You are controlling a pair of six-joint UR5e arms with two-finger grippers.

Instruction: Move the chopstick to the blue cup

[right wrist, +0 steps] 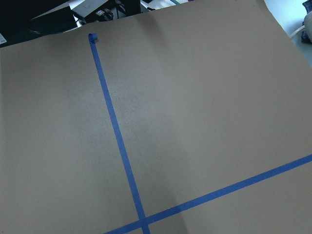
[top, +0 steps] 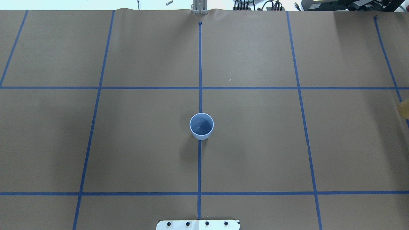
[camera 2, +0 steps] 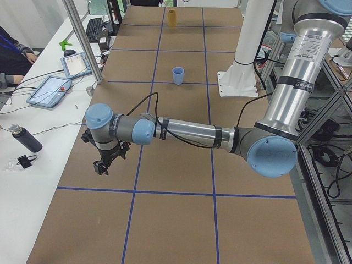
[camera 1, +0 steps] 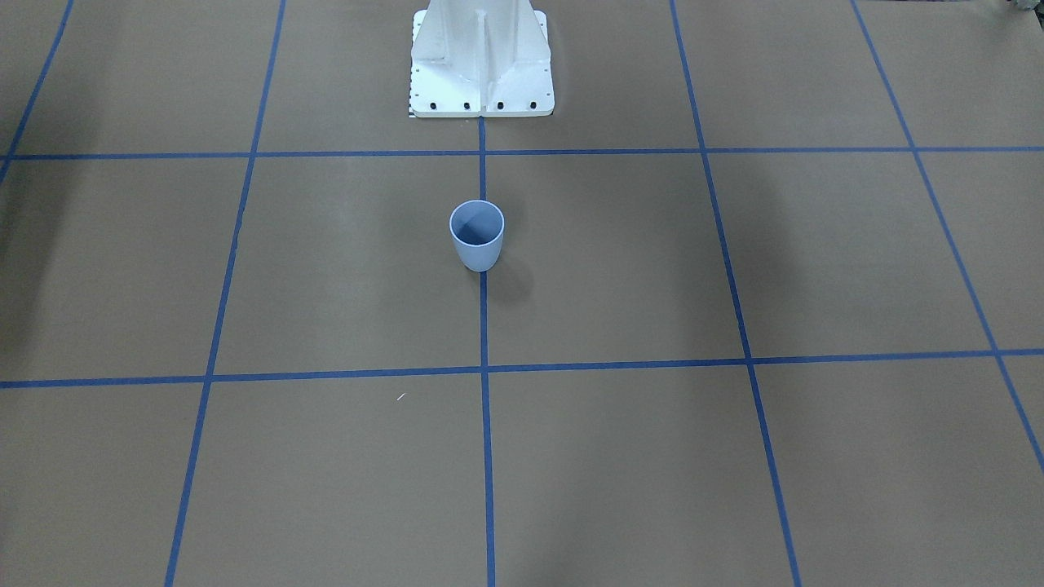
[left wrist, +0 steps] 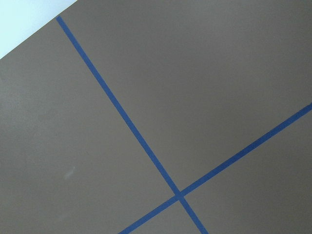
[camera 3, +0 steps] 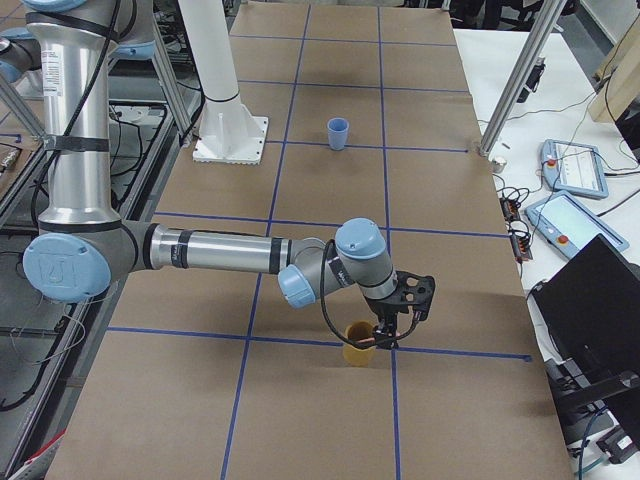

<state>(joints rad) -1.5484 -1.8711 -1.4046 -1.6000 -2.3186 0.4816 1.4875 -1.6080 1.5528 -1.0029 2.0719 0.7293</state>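
Brown paper covers the worktop (top: 143, 150), marked into squares by blue tape lines (top: 200, 64). Your robot's right gripper (camera 3: 384, 338) points down with its tips at the rim of an orange cup (camera 3: 352, 352), close to the worktop's right end. From this side view you cannot tell whether it is open or closed, and anything as thin as the chopstick is too small to make out there. The left gripper (camera 2: 101, 168) hangs just above bare paper near the opposite end, toward the operators' edge, with its arm stretched out low and level. Whether it is open or closed cannot be told either. Both wrist cameras show mostly brown paper and crossing tape.

Well apart from both grippers, the blue cup (camera 1: 477, 238) stands upright at the middle of the worktop, right on the centre tape line, its darker inside showing. Near it, toward the robot, sits the white base plate (camera 1: 481, 90). Beside the worktop, a white side bench (camera 2: 27, 192) holds two tablets (camera 2: 50, 90) and a dark bottle (camera 2: 25, 138), and a person's sleeve (camera 2: 14, 52) shows at its far end.
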